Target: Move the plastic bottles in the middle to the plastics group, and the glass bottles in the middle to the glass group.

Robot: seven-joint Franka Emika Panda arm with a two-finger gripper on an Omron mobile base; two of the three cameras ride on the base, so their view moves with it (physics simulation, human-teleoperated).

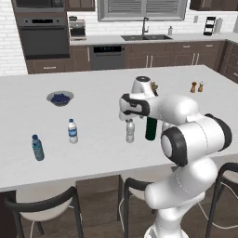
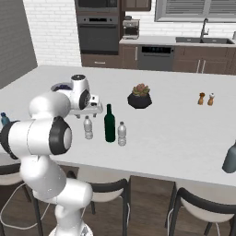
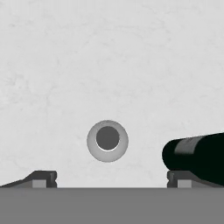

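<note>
Hovering above the island counter (image 1: 93, 153), the gripper (image 3: 111, 180) looks straight down with its jaws spread to their widest and nothing between them. Reading the hand view from left to right: the left fingertip (image 3: 41, 179) stands over bare counter; a clear bottle (image 3: 107, 141) appears end-on as a grey ring, roughly centred between the jaws but displaced ahead of the fingertip line; the dark green bottle (image 3: 197, 157) shows just above the right fingertip (image 3: 181, 178), its body at the right edge.

In the right base view the same row reads: clear bottle (image 2: 88, 127) below the gripper (image 2: 90, 110), green bottle (image 2: 109, 123) just beside it, second clear bottle (image 2: 121, 133) beyond. The plastics group, a blue-labelled bottle (image 1: 72, 131) and a blue-capped bottle (image 1: 37, 148), stands well apart on the far side of the left jaw.

Principal hazard, as judged: a straight descent brings the right fingertip down in the gap between the clear bottle and the green bottle, which is tall, narrow and liable to topple into its neighbour. A second hazard is the offset; closing without moving forward would catch only the edge of the light clear bottle and tip it or squeeze it away.
</note>
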